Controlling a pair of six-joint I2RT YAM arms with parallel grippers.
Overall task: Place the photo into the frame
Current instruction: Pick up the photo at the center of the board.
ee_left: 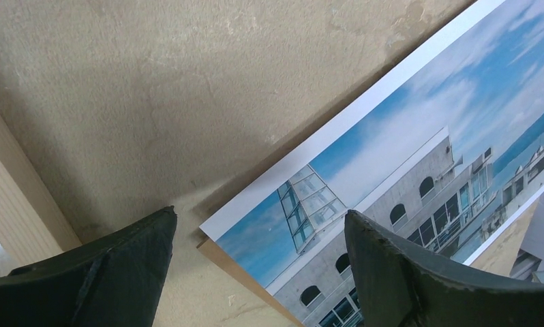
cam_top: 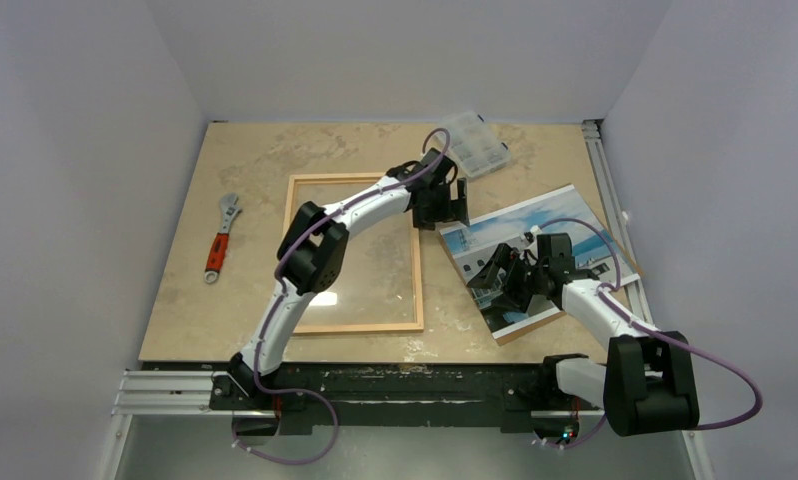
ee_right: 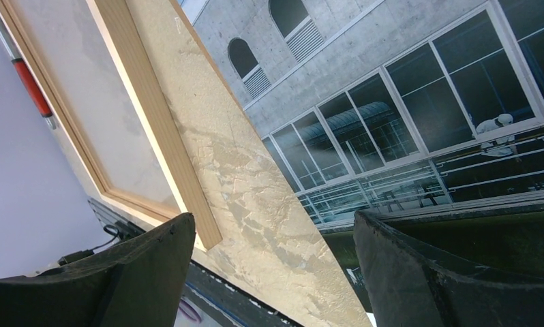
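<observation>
The photo (ee_right: 392,102) lies face up beneath my right pincer (ee_right: 273,228), whose jaws are spread wide with nothing in them, over its near-left edge. My left pincer (ee_left: 259,228), just as wide and empty, hovers at the photo's left corner. The frame (cam_top: 418,290) lies flat on the tabletop (cam_top: 265,150), just beside the photo on its left.

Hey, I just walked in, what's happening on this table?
Two robot arms are set to put a photo into a wooden frame. The frame lies flat on the table. The photo lies picture-up on a brown backing board to its right. Both grippers are open and empty: the left gripper hovers at the photo's corner nearest the frame, and the right gripper by its left edge.
</observation>
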